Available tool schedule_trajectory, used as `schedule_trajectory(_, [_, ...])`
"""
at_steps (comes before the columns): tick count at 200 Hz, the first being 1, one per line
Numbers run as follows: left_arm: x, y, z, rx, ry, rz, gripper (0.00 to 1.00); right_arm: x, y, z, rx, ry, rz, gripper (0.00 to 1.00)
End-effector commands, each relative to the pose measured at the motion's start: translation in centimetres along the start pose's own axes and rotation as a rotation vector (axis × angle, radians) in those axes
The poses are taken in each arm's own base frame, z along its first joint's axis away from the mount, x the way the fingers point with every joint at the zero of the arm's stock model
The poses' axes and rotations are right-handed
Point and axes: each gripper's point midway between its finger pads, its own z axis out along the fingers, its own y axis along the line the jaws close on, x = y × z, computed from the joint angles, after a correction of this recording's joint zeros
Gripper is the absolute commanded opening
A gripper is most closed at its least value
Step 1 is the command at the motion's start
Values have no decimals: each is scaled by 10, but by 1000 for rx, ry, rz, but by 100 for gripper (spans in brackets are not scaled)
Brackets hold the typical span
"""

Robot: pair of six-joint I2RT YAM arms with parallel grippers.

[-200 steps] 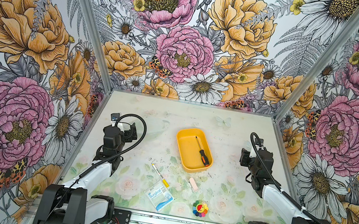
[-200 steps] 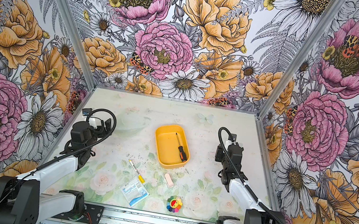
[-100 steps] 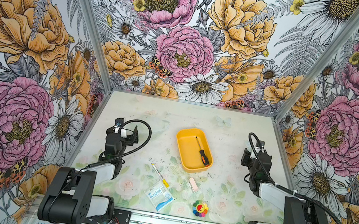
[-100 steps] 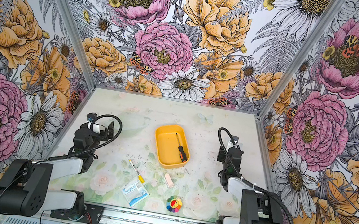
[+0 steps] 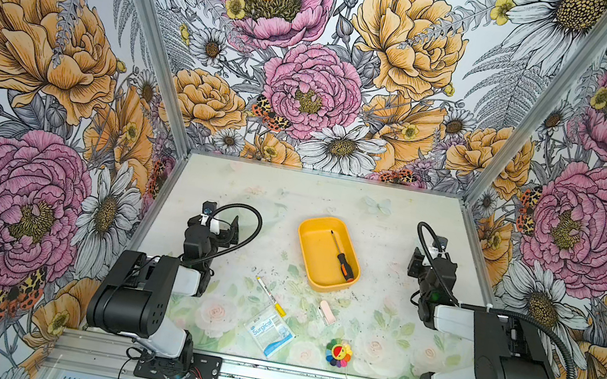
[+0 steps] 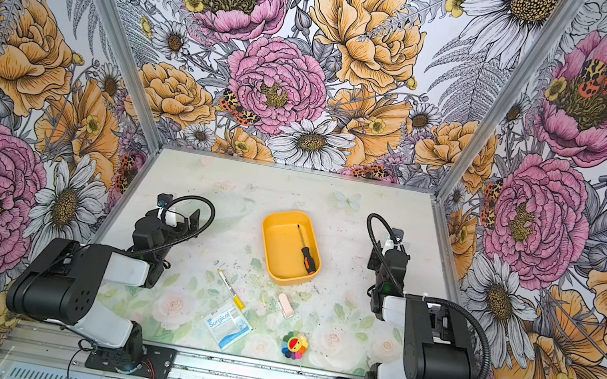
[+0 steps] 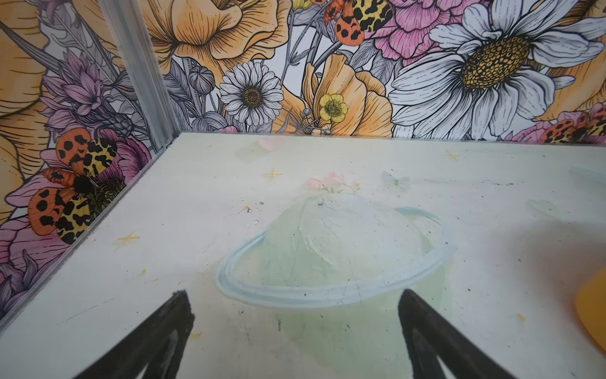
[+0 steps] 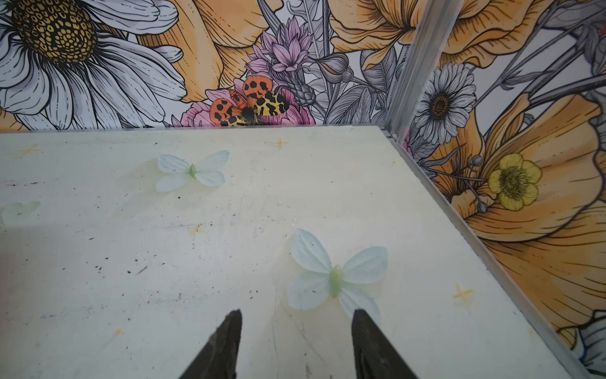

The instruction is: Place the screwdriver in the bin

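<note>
One screwdriver (image 5: 340,255) lies flat inside the one bin (image 5: 313,257), along its right wall, handle toward the front edge; the bin sits mid-worktop (image 5: 394,215); nearer the front edge lie one pen (image 5: 270,296), one pink block (image 5: 327,313), one Surgical packet (image 5: 268,331), one rainbow flower toy (image 5: 338,353); two pincers: the left pincer (image 7: 293,305) by the left edge, the right pincer (image 8: 296,321) by the right edge, both spread apart, gripping nothing.

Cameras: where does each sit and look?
Both top views: high in front, looking down on table, left arm, right arm, screwdriver in bin.
Left wrist: on left arm, facing far left corner; open left claw shows.
Right wrist: on right arm, facing far right corner; open right claw shows.
Shared: left wrist and top views show the bin.
</note>
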Motion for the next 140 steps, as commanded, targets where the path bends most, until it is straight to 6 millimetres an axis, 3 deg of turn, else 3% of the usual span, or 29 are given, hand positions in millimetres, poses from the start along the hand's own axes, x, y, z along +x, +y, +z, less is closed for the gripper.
schedule_trajectory(1, [-13, -1, 9, 32, -18, -2, 99, -13, 0, 2, -9, -56, -5, 55])
schedule_trajectory(59, [-13, 5, 10, 16, -20, -23, 99, -10, 0, 2, -7, -58, -3, 58])
schedule_trajectory(81, [-13, 5, 10, 16, -22, -22, 99, -11, 0, 2, -8, -62, -3, 68])
schedule_trajectory(140, [-12, 5, 10, 15, -18, -23, 99, -11, 0, 2, -7, -63, -3, 80])
